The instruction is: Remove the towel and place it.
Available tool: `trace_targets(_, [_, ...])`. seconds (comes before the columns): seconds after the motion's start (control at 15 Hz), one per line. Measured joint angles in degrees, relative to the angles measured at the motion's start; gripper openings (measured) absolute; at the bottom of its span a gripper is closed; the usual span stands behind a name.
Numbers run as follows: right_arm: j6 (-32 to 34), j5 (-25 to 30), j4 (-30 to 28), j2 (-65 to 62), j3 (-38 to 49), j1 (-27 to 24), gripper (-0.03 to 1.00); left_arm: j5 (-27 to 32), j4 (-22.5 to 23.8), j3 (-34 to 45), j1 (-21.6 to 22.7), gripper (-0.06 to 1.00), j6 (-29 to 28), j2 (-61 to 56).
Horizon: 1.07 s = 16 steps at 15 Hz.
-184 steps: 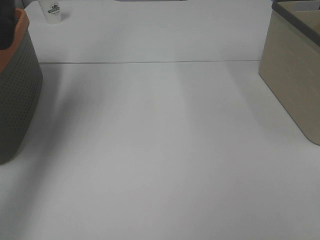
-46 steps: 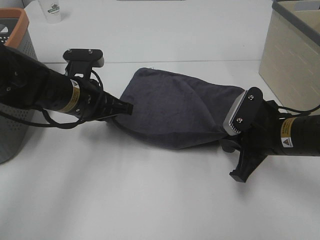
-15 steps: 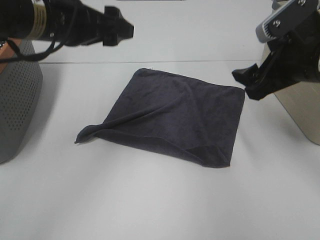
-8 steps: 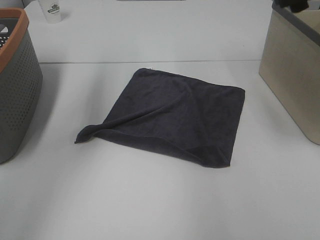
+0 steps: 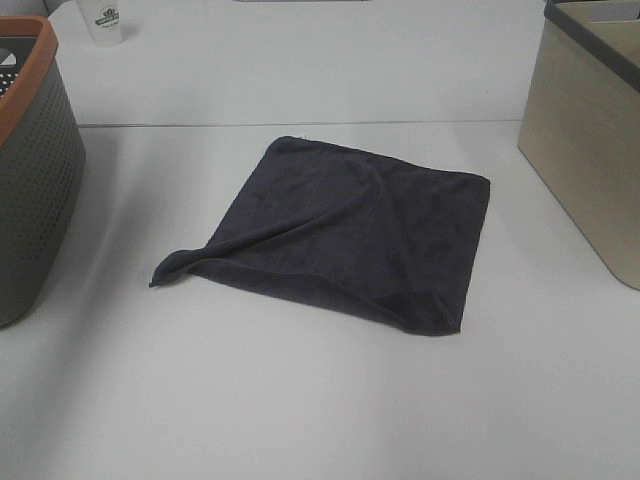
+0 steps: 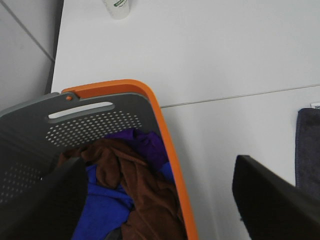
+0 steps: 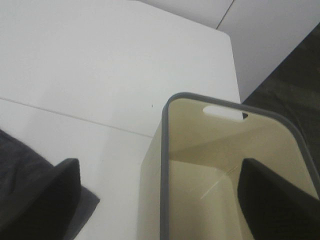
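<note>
The dark charcoal-grey towel lies spread on the white table, with its near-left corner folded up. Neither arm shows in the exterior view. My left gripper is open and empty, high above the grey basket with the orange rim; an edge of the towel shows to one side. My right gripper is open and empty, high above the beige basket, with a corner of the towel in view.
The grey perforated basket at the left holds brown, blue and purple cloths. The beige basket at the right has nothing in it. A white paper cup stands at the far left back.
The towel came onto the table, spread by both grippers. Both arms have since lifted away and left the exterior view. The towel has not moved in the last second.
</note>
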Motion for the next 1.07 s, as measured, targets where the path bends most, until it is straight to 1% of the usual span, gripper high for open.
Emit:
trace_targets(0.07, [-0.2,5.1,2.5,1.0,-3.3,0.0,0.83,2.9,-1.2,-1.8,1.9,0.75,0.5,0.0])
trace_targets(0.13, [-1.7,15.9,6.8,3.3,-9.9,0.0,0.82,8.9,-2.1,-4.0,4.5,0.75,0.3,-0.2])
trace_targets(0.2, [-2.7,22.3,8.0,4.4,-13.3,0.0,0.82,12.0,-2.4,-4.0,5.2,0.75,-0.1,-0.2])
trace_targets(0.27, [-3.7,27.7,8.6,5.4,-15.9,0.0,0.82,14.8,-2.6,-4.0,5.4,0.75,-0.1,-0.3])
trace_targets(0.4, [-6.0,32.4,9.1,6.2,-17.8,0.0,0.81,18.5,-3.3,-4.0,5.4,0.75,-0.1,-1.0])
trace_targets(0.47, [-6.9,33.2,10.4,6.2,-18.0,0.0,0.81,19.1,-3.3,-3.7,5.4,0.75,-0.1,-2.1])
trace_targets(0.53, [-7.6,33.4,13.5,6.0,-18.2,0.0,0.81,19.1,-3.2,-2.4,5.4,0.75,-0.1,-3.6])
trace_targets(0.6, [-7.6,33.6,16.8,5.4,-18.0,0.0,0.81,19.1,-3.3,-0.3,5.4,0.75,-0.2,-5.9])
trace_targets(0.67, [-7.6,33.7,18.7,4.1,-17.1,0.0,0.8,19.1,-3.7,2.5,5.4,0.75,-0.5,-8.5])
trace_targets(0.8, [-7.9,33.8,19.6,0.1,-13.1,0.0,0.8,19.3,-3.4,10.4,5.4,0.75,-1.3,-15.1])
trace_targets(0.93, [-7.9,33.8,19.7,-4.8,-6.2,0.0,0.8,19.3,-3.0,18.5,5.4,0.75,-2.5,-22.3])
trace_targets(1.0, [-7.9,33.8,19.7,-6.2,-4.4,0.0,0.8,19.0,-3.0,20.9,5.4,0.75,-3.0,-24.3])
trace_targets(1.07, [-7.9,33.8,19.8,-10.6,3.1,0.0,0.8,17.2,-3.0,28.1,5.4,0.75,-3.6,-29.8])
